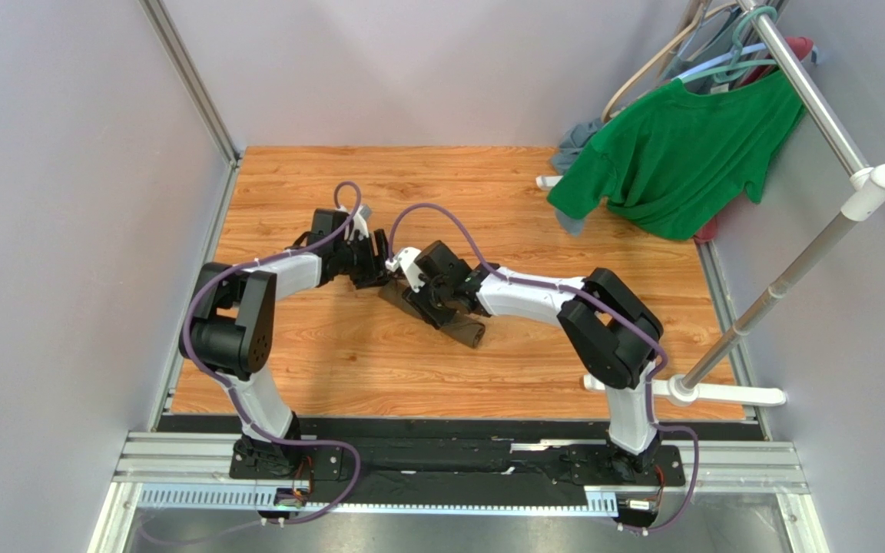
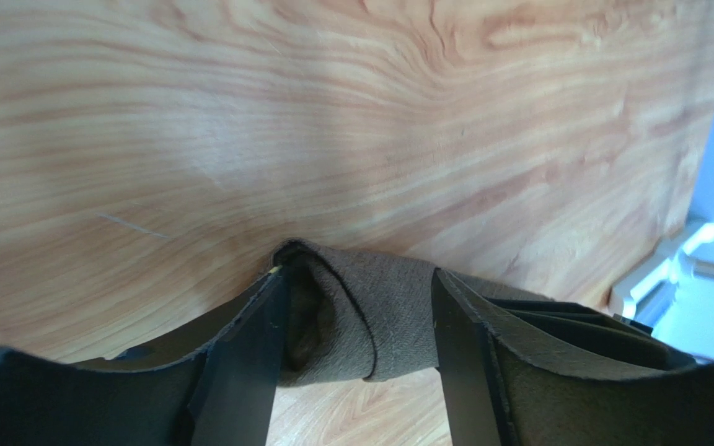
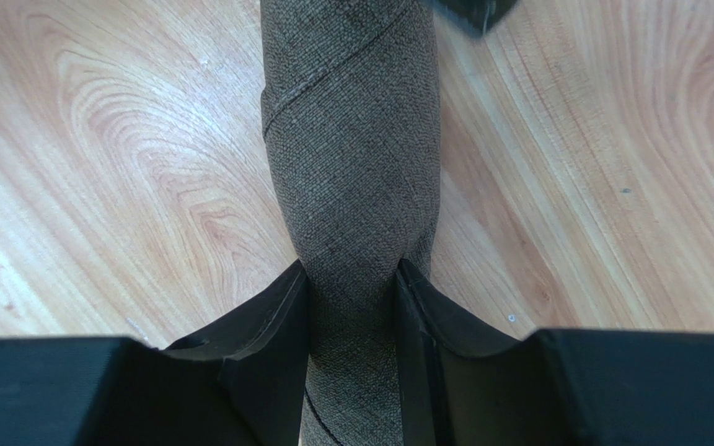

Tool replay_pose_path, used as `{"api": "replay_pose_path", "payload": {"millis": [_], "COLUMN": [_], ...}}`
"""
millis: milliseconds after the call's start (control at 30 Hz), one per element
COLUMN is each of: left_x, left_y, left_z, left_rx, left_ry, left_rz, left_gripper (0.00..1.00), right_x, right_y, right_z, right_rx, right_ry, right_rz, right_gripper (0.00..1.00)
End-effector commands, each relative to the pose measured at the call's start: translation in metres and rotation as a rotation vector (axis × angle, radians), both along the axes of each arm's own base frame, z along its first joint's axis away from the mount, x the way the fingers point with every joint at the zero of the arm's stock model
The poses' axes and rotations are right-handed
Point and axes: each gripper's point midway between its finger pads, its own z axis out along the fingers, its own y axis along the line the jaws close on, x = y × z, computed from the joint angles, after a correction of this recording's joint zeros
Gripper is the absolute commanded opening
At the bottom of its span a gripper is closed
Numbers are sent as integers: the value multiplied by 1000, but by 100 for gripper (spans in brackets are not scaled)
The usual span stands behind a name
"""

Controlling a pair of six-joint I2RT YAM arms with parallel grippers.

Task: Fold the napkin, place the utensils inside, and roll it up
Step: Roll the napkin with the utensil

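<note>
The napkin (image 1: pixel 462 331) lies on the wooden table as a dark olive-brown roll, slanting from the centre toward the near right. My right gripper (image 1: pixel 431 302) is shut on the napkin: in the right wrist view its fingers (image 3: pixel 286 307) pinch the napkin (image 3: pixel 351 139) to a narrow waist, with my right gripper (image 3: pixel 351 269) across the roll. My left gripper (image 1: pixel 386 270) is at the roll's far-left end. In the left wrist view my left gripper (image 2: pixel 359 279) is open, its jaws apart on either side of the napkin (image 2: pixel 379 307) end. The utensils are hidden.
A bright green T-shirt (image 1: pixel 678 150) hangs from a white and metal rack rail (image 1: pixel 811 92) at the back right, over a grey-blue garment (image 1: pixel 574 144). The rack's white foot (image 1: pixel 701 392) lies along the table's near right edge. Grey walls close in the left and back.
</note>
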Motion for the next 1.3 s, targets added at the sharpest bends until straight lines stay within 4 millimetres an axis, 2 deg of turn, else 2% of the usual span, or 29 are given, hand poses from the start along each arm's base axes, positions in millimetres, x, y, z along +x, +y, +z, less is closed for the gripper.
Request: {"api": "replay_pose_path", "payload": {"millis": [0,133,167,200,267,567,667,767,800,933,1133,1200,1267], "left_x": [23,24,26,19,19,3,-1,-4,-6,-10,-11,-12,-12], "left_y": [21,26,25,25,21,3,1,2,2,3,3,4,6], "left_z": [32,39,46,41,47,27,21,14,10,3,0,-2,-2], "left_rx": [47,48,41,33,10,-95,-108,-99,-97,-92,-89,-83,-76], "left_ry": [-102,-144,-181,-178,-225,-195,-177,-148,-131,-102,-89,-80,-77], "left_rz": [106,129,129,118,101,11,-1,-3,-4,-3,-5,2,13], "left_gripper": [66,67,67,67,67,64,56,43,35,18,1,0,0], "right_x": [-26,-32,-31,-35,-34,-32,-27,-23,-22,-13,-5,-4,-2], "right_y": [-8,-5,-6,-3,-2,-1,-2,-3,-3,-4,-7,-7,-8], "right_z": [-30,-31,-32,-31,-30,-30,-31,-31,-31,-27,-24,-22,-20], "right_rx": [15,66,74,97,117,139,131,122,120,112,106,107,109], "right_ry": [249,351,367,394,411,444,431,415,410,382,361,356,351], "right_rz": [25,39,35,53,58,67,62,55,54,40,23,22,12], "right_gripper": [37,37,37,37,37,37,37,38,39,43,49,51,60]}}
